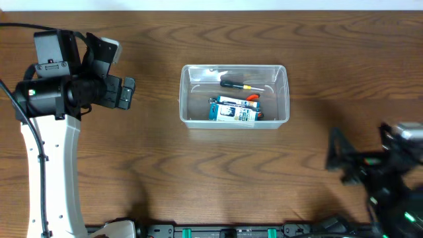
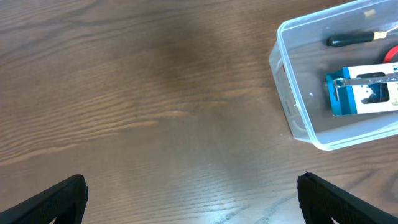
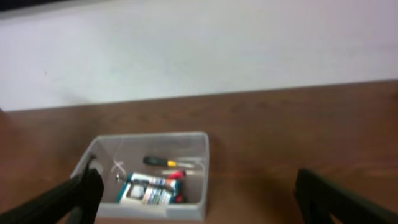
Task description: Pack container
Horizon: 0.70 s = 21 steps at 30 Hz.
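- Left gripper [image 1: 129, 92] hangs above the left of the worktop [image 1: 132, 158], jaws wide, empty, facing the container [image 1: 184, 99].
- Right gripper [image 1: 334, 156] sits front right, jaws wide, empty.
- Container stands mid-worktop, holding a screwdriver [image 1: 239, 84] and a box [image 1: 232, 112].

I am finding nothing here that I can actually read. The only print is showing on the blue-and-white box [image 1: 232, 112] lying inside the container [image 1: 183, 99]. Its white label [image 2: 372, 93] is carrying dark marks. From overhead those marks are coming through too small to make out. On the left wrist camera the box is running off the edge, and on the right wrist camera it is blurring into smudges.
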Motion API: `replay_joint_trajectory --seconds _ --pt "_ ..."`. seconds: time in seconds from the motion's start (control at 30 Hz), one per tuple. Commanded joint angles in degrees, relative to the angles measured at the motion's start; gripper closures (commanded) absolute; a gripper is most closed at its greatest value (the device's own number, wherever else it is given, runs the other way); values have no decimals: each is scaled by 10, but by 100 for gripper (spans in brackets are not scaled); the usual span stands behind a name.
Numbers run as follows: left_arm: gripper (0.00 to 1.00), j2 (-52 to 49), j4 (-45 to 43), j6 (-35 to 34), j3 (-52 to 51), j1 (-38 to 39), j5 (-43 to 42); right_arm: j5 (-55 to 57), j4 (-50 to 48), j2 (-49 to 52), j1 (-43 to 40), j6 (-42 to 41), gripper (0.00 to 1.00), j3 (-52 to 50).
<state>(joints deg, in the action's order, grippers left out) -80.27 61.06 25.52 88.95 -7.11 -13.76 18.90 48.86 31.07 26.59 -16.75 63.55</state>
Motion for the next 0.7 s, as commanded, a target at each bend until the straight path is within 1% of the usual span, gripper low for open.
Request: replay_joint_trajectory --seconds 0.0,0.17,0.5,0.67 --pt "2 -2 -1 -1 0 -3 -6 4 -35 -8 -3 -17 1 -51" --pt "2 -2 -1 -1 0 -3 -6 1 -45 -8 -3 -17 1 -88" --pt "2 -2 -1 -1 0 -3 -6 2 -41 -8 -3 -16 1 -89" --pt "2 -2 -1 -1 0 -3 -6 2 -12 -8 -3 -8 1 -89"
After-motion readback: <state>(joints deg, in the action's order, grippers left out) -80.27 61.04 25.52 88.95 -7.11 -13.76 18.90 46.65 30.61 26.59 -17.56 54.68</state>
